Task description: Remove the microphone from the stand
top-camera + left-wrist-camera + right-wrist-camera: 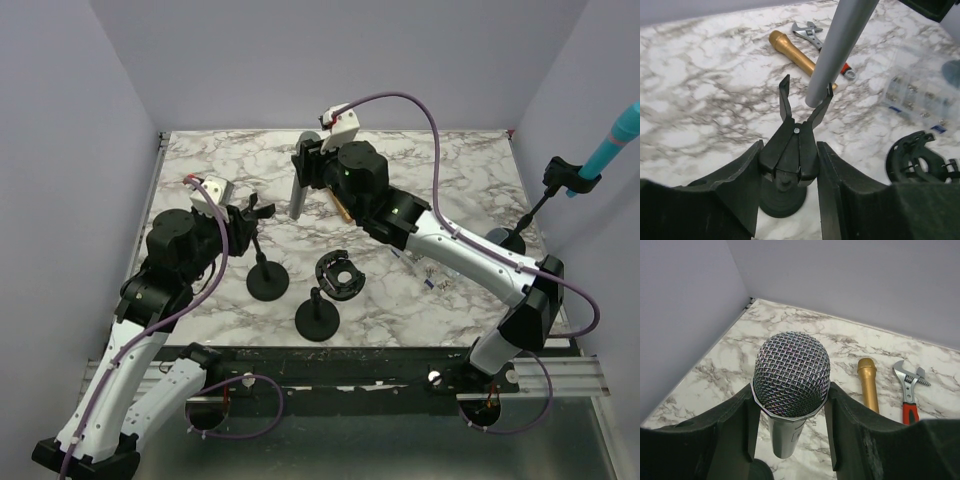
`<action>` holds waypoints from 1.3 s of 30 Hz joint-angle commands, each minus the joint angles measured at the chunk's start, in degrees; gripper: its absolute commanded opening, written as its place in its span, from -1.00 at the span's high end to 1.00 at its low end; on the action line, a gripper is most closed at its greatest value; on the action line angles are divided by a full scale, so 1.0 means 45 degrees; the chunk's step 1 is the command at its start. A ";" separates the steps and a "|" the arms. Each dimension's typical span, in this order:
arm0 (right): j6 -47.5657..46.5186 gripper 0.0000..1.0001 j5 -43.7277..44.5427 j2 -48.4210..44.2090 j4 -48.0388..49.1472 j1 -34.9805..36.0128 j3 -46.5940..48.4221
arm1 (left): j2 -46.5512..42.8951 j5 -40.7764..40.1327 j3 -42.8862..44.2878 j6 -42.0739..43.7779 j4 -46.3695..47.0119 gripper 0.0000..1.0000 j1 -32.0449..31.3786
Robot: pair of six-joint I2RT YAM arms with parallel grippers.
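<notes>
My right gripper is shut on a grey microphone with a mesh head, just below the head, and holds it upright above the table. In the left wrist view the microphone's lower end hangs beside the right prong of the stand's open black clip; I cannot tell whether they touch. My left gripper is opening around that clip's body. The stand's round base rests on the marble table.
A gold microphone and a red-handled wrench lie behind. A second small stand, a black round part and a clear box sit nearby. A teal microphone stands far right.
</notes>
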 commanded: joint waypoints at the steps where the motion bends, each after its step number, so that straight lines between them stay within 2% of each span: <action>1: 0.0210 0.99 -0.0047 -0.0584 0.0835 0.0013 -0.0322 | -0.0043 0.0326 -0.0282 -0.0392 -0.0951 -0.12 -0.0034; 2: 0.0246 0.99 -0.0075 -0.0586 0.0835 0.0008 -0.0373 | -0.0064 0.0292 -0.0227 -0.0421 -0.0959 -0.25 -0.0034; 4: 0.0298 0.99 -0.0167 -0.0652 0.0845 -0.0001 -0.0496 | 0.0032 0.0228 0.0059 -0.0398 -0.1108 -0.77 -0.0034; 5: 0.0304 0.99 -0.0218 -0.0728 0.0882 0.0006 -0.0632 | 0.0100 0.0237 0.0236 -0.0319 -0.1269 -0.91 -0.0039; 6: 0.0323 0.99 -0.0231 -0.0815 0.0929 -0.0001 -0.0766 | 0.0169 0.0257 0.0466 -0.0273 -0.1377 -0.96 -0.0034; 16: -0.0234 0.99 0.0051 -0.1300 0.0837 -0.0004 -0.1831 | -0.0335 0.0517 0.1895 -0.0234 -0.2398 -0.97 -0.0034; 21: -0.1081 0.99 0.1195 -0.0633 -0.0480 -0.0057 -0.1372 | -0.1401 -0.0369 0.2335 -0.0410 -0.2509 -0.97 -0.0034; 28: -0.2030 0.99 0.2071 0.0993 -0.1907 -0.0419 -0.0898 | -0.2489 -0.1991 0.2634 -0.1304 -0.0242 -0.97 -0.0034; 34: -0.1875 0.99 0.1137 0.2662 -0.3166 -0.0928 -0.0172 | -0.2990 -0.2815 0.1906 -0.1723 0.2473 -0.97 -0.0034; 36: -0.1742 0.99 0.1351 0.3278 -0.3387 -0.1139 0.0104 | -0.3109 -0.2977 0.1562 -0.1719 0.3054 -0.97 -0.0034; 39: -0.1170 0.99 0.0625 0.4059 -0.3424 -0.1568 0.0399 | -0.3313 -0.3229 0.1081 -0.1411 0.3503 -0.97 -0.0029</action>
